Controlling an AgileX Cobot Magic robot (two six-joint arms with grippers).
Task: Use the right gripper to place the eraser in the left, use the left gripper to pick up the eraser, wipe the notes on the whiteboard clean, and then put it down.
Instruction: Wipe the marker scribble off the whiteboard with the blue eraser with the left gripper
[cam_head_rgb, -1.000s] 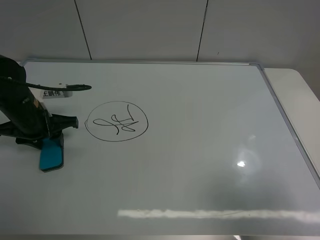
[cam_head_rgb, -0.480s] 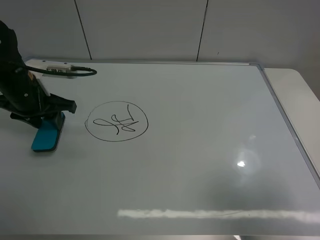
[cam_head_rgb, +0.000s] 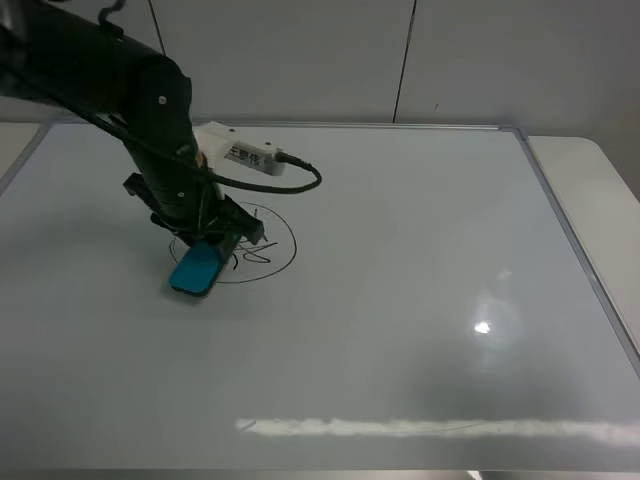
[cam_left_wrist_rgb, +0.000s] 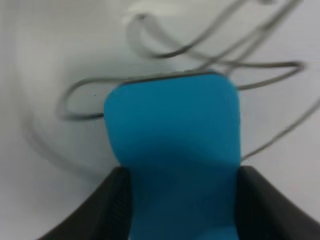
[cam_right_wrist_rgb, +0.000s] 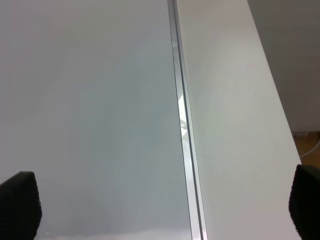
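My left pincer (cam_head_rgb: 208, 242) is clamped on the eraser (cam_head_rgb: 197, 268), with its black fingers (cam_left_wrist_rgb: 100, 210) on either long side of the teal block. In the high view the eraser covers the lower left part of the drawn circle. The notes (cam_head_rgb: 256, 246) show just beside it, toward the board's middle. My left wrist view is blurred: the eraser seems to rest on the whiteboard (cam_head_rgb: 420, 280), but I cannot be sure of contact. A white labelled block (cam_head_rgb: 245, 154) and a looping black cable (cam_head_rgb: 305, 184) ride on that arm. My right pincer (cam_right_wrist_rgb: 162, 205) stands wide, holding nothing, above the whiteboard's silver frame (cam_right_wrist_rgb: 182, 125) where it meets the table (cam_right_wrist_rgb: 235, 110).
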